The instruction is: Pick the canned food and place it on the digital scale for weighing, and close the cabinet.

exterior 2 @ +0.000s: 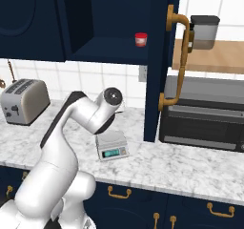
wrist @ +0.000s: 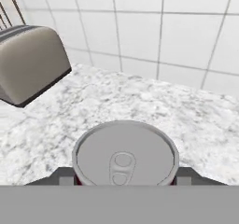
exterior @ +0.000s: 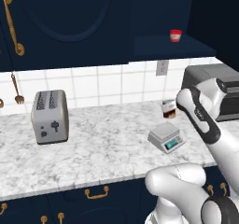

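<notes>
The canned food (wrist: 124, 153), a can with a silvery pull-tab lid, sits between my two fingertips in the hand view. My gripper (wrist: 124, 177) is shut on the can, one dark pad on each side. In the left base view the maroon can (exterior: 168, 108) peeks out behind my forearm, just behind the digital scale (exterior: 165, 138). The scale (exterior 2: 112, 145) is light grey with a teal display and its platform is bare. The navy cabinet door (exterior 2: 157, 56) stands open with its brass handle (exterior 2: 178, 56) facing right.
A small red-and-white container (exterior 2: 140, 39) stands on the open cabinet shelf (exterior: 172, 46). A grey toaster (exterior: 50, 116) is on the marble counter (exterior: 102, 143) to the left. A dark oven (exterior 2: 205, 118) stands at the right, beside the open door.
</notes>
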